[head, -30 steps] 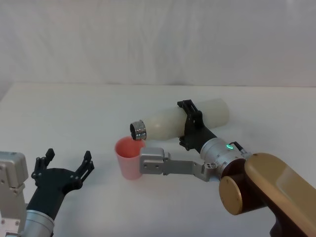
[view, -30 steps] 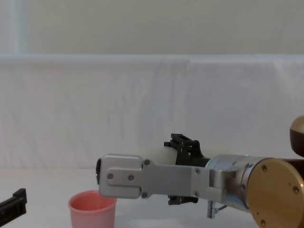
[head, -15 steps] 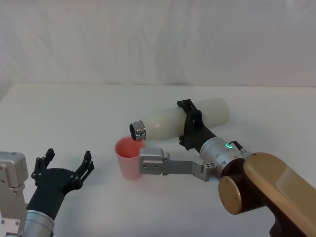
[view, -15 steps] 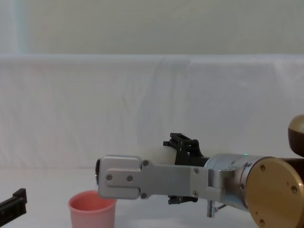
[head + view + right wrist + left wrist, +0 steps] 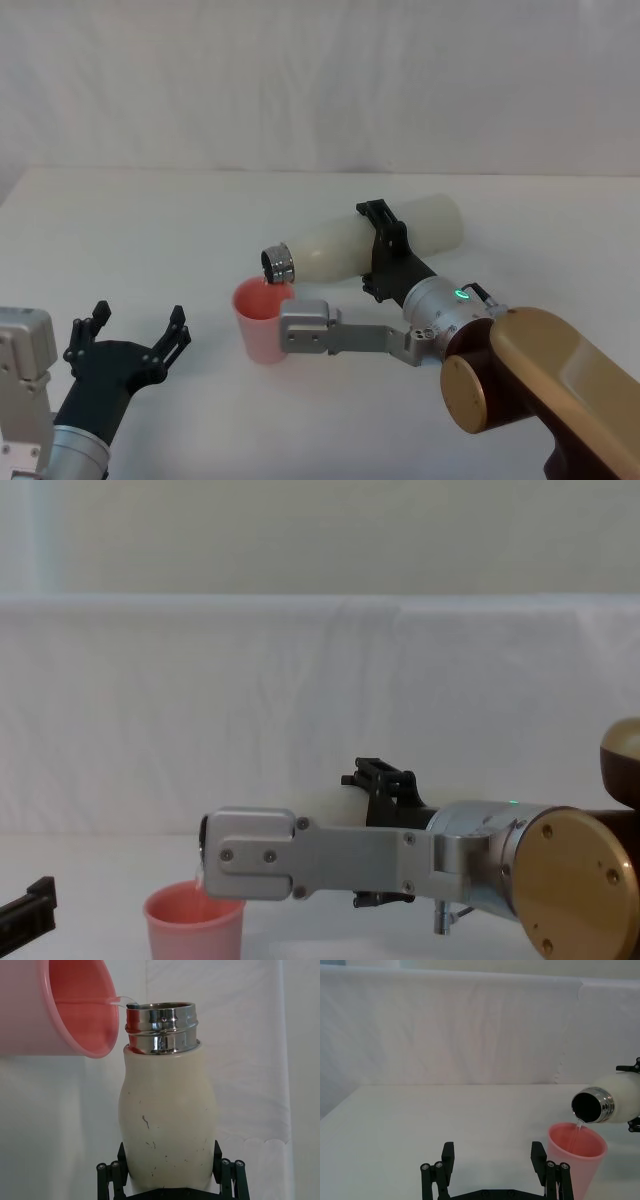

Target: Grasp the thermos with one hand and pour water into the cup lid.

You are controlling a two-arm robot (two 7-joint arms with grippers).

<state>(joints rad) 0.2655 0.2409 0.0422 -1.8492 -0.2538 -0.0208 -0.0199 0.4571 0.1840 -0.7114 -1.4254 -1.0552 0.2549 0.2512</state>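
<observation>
Your right hand (image 5: 385, 250) is clamped around the thermos (image 5: 352, 244), its black fingers (image 5: 111, 1174) pinching the cream body on both sides at about the midpoint, and the bottle is tipped over nearly flat above the worktop (image 5: 150, 230). In the head view the thermos runs from its base out at 2 o'clock to its steel neck (image 5: 277, 265) down at 8 o'clock, with the mouth hanging right over the rim of the cup lid (image 5: 262, 320). You've got water going: the left wrist view shows a thin clear stream (image 5: 578, 1129) dropping from the lower lip of the open neck (image 5: 592, 1105) into the pink cup lid (image 5: 575, 1157), and the right wrist view catches the same trickle (image 5: 120, 999) leaving the steel mouth (image 5: 161, 1027) toward the cup lid (image 5: 57, 1007). The cup lid stands upright on the worktop, just in front of centre, at 7 o'clock from the thermos mouth and just beside the silver link of your right arm (image 5: 300, 857). In the chest view that arm crosses in front of the thermos, and the cup lid (image 5: 195, 925) sits at its lower left. Your left hand (image 5: 128, 345) is parked low at 8 o'clock in the head view, fingers (image 5: 447, 1156) spread wide and holding nothing, well apart from the cup lid.
</observation>
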